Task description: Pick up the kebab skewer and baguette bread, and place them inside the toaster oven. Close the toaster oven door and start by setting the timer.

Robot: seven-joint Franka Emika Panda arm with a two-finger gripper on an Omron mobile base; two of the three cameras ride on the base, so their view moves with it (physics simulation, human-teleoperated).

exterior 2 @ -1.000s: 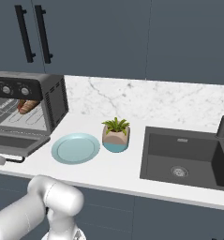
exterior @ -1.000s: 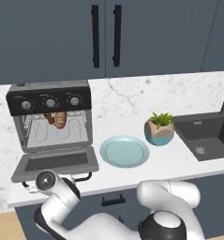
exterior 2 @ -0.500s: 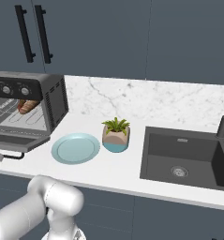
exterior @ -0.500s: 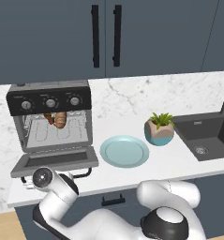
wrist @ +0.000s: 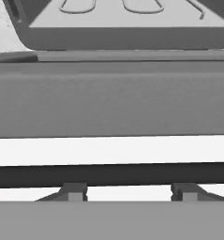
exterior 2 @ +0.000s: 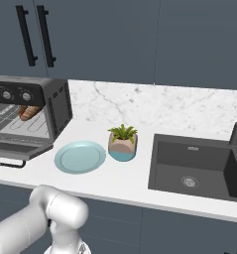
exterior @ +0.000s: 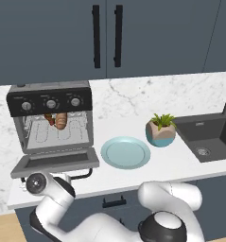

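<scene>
The toaster oven stands at the counter's left end with its door dropped open and flat. On the wire rack inside lie the baguette bread and, just left of it, the dark kebab skewer. My gripper sits low at the door's front left corner, below its edge. In the hand view the gripper faces the door's grey front. The black bar handle runs crosswise just above both fingertips, which stand apart with nothing between them.
A light blue plate lies right of the oven, then a small potted plant and a dark sink at the far right. Dark cabinets with black handles hang above. The counter's front edge runs just behind my hand.
My hand has edged a little left under the door's front edge. The oven and the food inside have not moved, but the door has tilted up a little.
</scene>
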